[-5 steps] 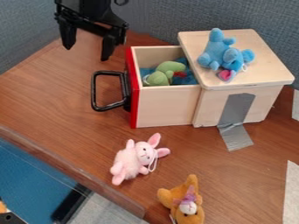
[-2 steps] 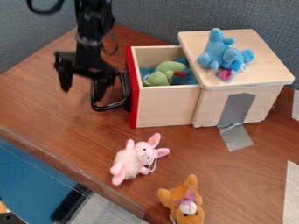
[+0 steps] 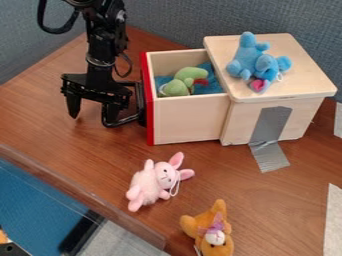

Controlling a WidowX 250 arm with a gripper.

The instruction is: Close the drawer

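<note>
Drawer (image 3: 190, 122): left pulled out of the wooden box (image 3: 227, 122), its red front (image 3: 149, 120) turned toward the picture's left.
Gripper (image 3: 93, 107): hung upright beside the red front; jaws spread apart, with one finger set at the loop of the black handle (image 3: 120, 123) and the other held outside it, over bare wood. Whether the handle is touched cannot be told.
Room by the box: a broad stretch of wood is left between the gripper and the table edge (image 3: 83, 201), which is run slantwise down the lower left.
Near side: this stretch is shared by a pink plush rabbit (image 3: 150, 181), laid below the drawer, and an orange plush toy (image 3: 202, 225), placed closer to the near corner.
Drawer load: a green plush toy (image 3: 179, 87) is held within the walls, beside blue material (image 3: 212, 86).
Lid (image 3: 300, 75): topped by a blue plush toy (image 3: 248, 56).
Surface: brown wood grain is shown; grey tape (image 3: 270, 132) is stuck down the box side and onto the table (image 3: 47, 120).
Room: the table is backed by grey-blue panels (image 3: 174, 25); a blue surface (image 3: 37, 210) is seen past the edge.
</note>
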